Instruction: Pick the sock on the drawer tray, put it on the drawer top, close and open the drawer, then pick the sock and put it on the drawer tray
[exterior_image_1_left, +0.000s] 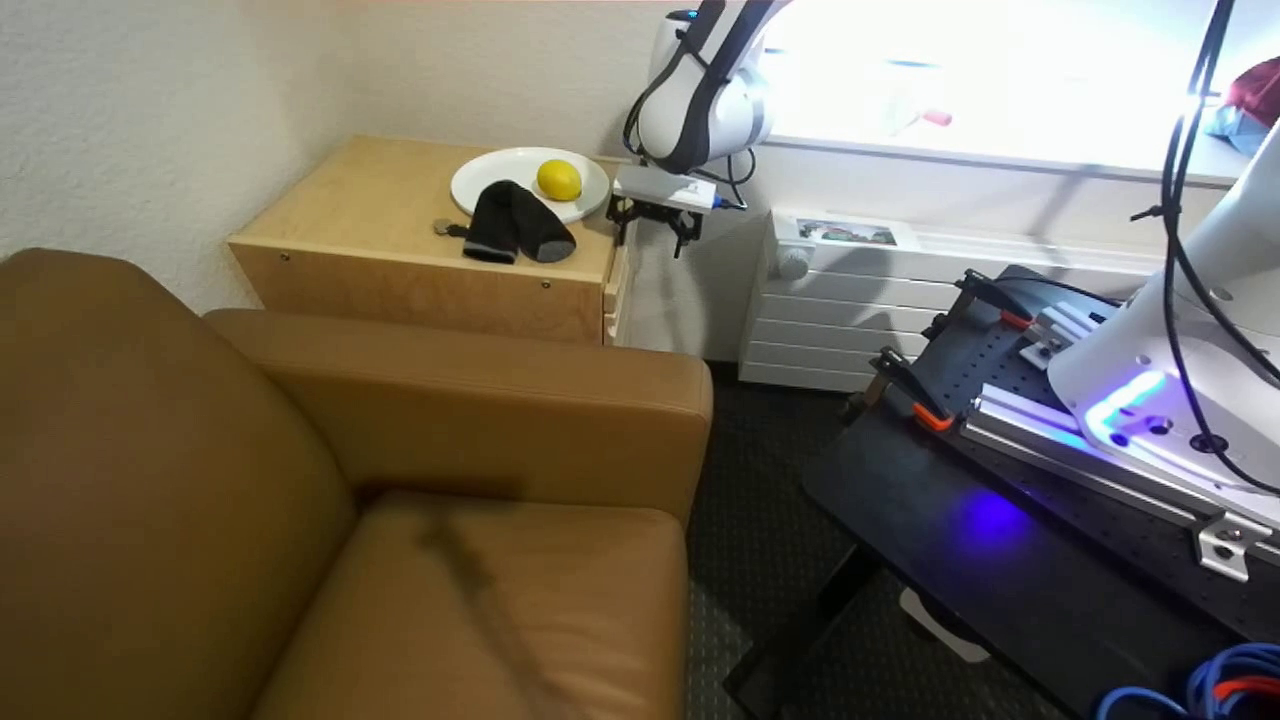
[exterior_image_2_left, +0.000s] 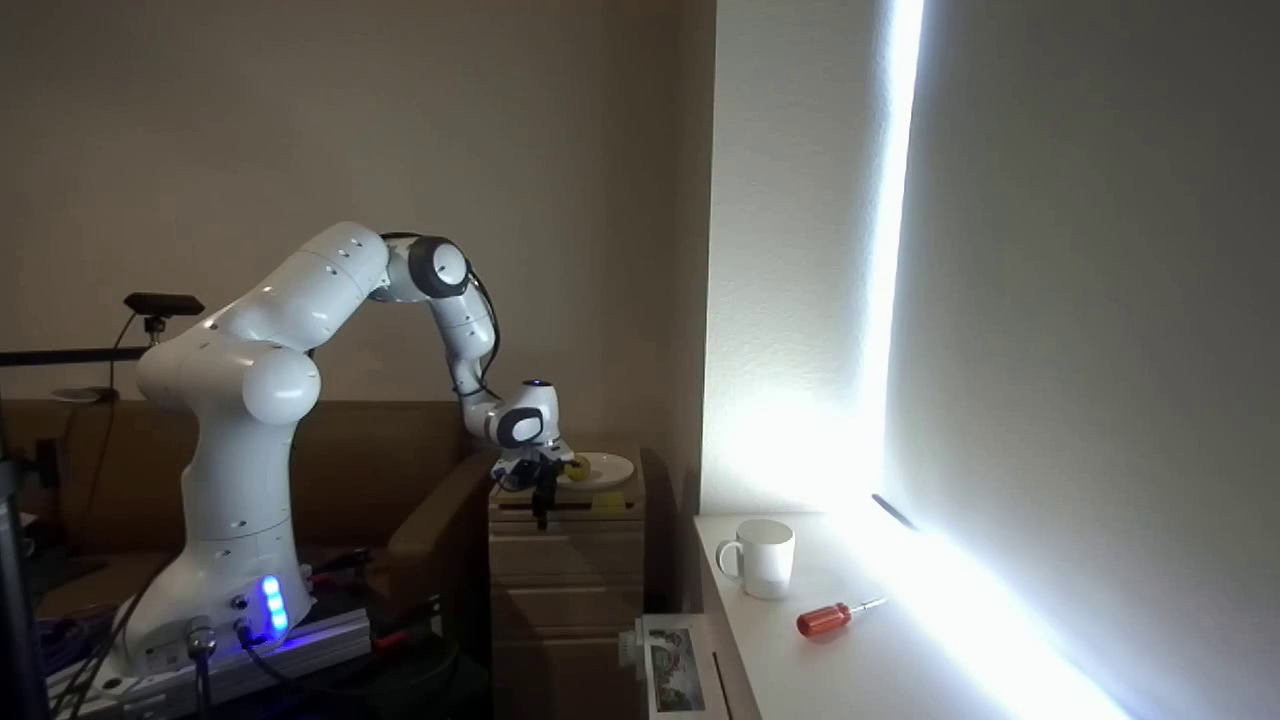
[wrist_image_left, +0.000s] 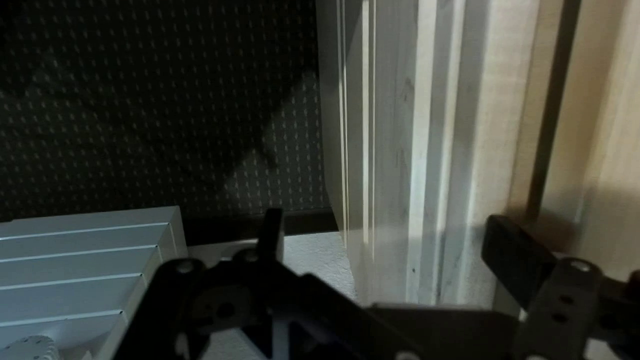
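Observation:
The black sock (exterior_image_1_left: 495, 225), with grey ends, lies folded on the drawer top (exterior_image_1_left: 380, 205), overlapping the edge of a white plate (exterior_image_1_left: 510, 165). Just off the cabinet's front edge hangs my gripper (exterior_image_1_left: 652, 238), its jaws wide apart with nothing held. In the wrist view, stepped pale wooden fronts (wrist_image_left: 425, 150) run between the two fingers; the right one (wrist_image_left: 515, 255) overlaps the wood near a dark slot. Whether it touches, I cannot tell. The drawer (exterior_image_1_left: 617, 290) looks pushed in or nearly so at the cabinet's front. The inside of the drawer tray is hidden.
On the plate sits a yellow fruit (exterior_image_1_left: 559, 180). A brown couch (exterior_image_1_left: 480, 370) stands against the cabinet's side. The white radiator (exterior_image_1_left: 830, 320) is beyond the gripper, below the window. A white mug (exterior_image_2_left: 766, 560) and a red screwdriver (exterior_image_2_left: 825, 620) lie on the sill.

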